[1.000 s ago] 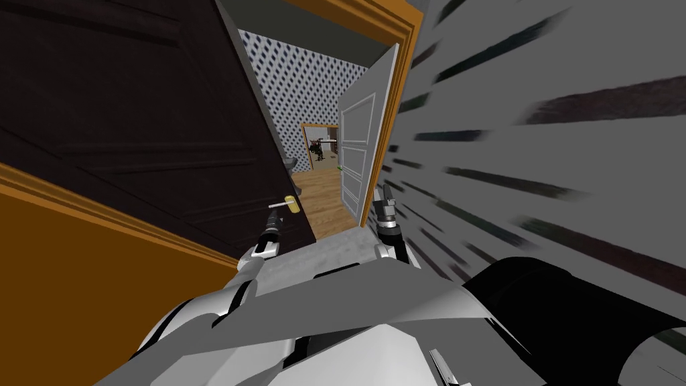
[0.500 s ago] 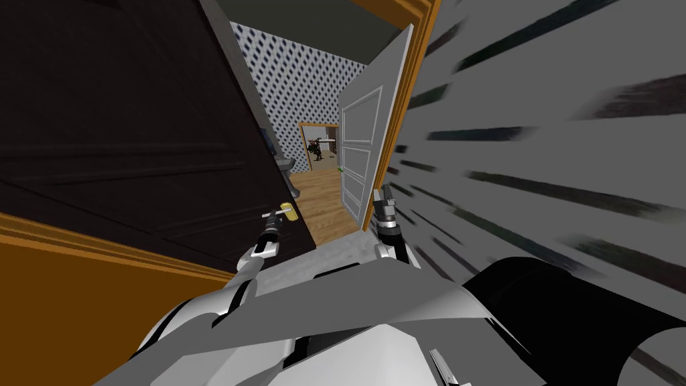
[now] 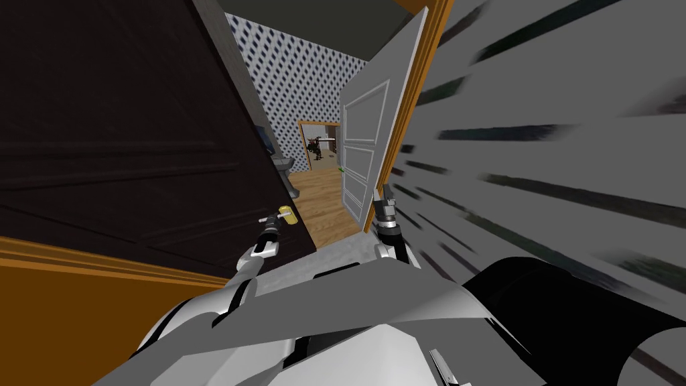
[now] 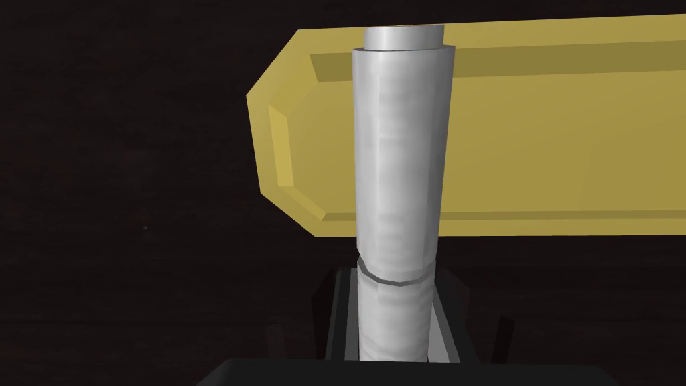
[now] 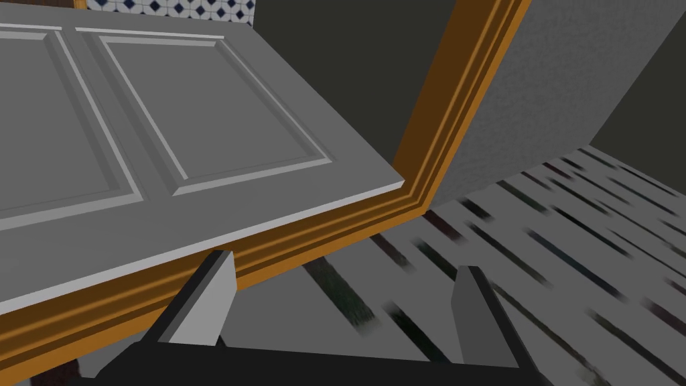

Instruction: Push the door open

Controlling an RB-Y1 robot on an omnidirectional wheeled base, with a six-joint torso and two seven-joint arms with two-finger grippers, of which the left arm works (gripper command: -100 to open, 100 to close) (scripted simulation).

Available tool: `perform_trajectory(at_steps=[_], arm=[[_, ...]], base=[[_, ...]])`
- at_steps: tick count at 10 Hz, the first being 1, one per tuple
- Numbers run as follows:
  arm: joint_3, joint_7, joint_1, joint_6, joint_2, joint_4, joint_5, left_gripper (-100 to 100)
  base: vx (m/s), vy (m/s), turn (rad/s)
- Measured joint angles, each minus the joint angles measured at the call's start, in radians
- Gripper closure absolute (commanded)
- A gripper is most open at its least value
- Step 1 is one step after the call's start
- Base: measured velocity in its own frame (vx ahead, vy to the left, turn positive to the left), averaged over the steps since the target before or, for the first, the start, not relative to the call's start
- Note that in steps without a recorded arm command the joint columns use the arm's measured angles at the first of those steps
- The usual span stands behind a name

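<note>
Dark door (image 3: 134, 134) ajar at left, clear wood floor (image 3: 328, 201) beyond its free edge. Left gripper (image 3: 272, 221) fingers pinch the grey handle (image 4: 398, 147). Right gripper (image 5: 347, 263) fingers spread, beside orange frame (image 5: 442, 120).

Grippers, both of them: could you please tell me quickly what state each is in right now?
Left gripper: shut, holding the grey handle.
Right gripper: open, empty, near the grey door.
</note>
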Motion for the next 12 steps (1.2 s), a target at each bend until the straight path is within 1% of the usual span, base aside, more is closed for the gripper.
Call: perform_trajectory(at_steps=[3, 4, 7, 9, 10, 12], arm=[[0.0, 0.0, -0.001, 0.002, 0.0, 0.0, 0.0, 100], [0.0, 0.0, -0.001, 0.002, 0.0, 0.0, 0.0, 100], [0.005, -0.021, 0.013, 0.018, -0.021, -0.014, 0.004, 100], [0.012, -0.036, 0.005, 0.012, -0.029, -0.007, 0.01, 100], [0.015, -0.044, 0.005, 0.018, -0.035, -0.02, 0.013, 100], [0.025, -0.067, -0.003, 0.022, -0.048, -0.021, 0.021, 100]], base=[[0.0, 0.0, 0.0], [0.098, 0.001, 0.074], [0.183, -0.021, 0.099], [0.19, -0.012, 0.111], [0.213, -0.038, 0.137], [0.194, -0.016, 0.138]])
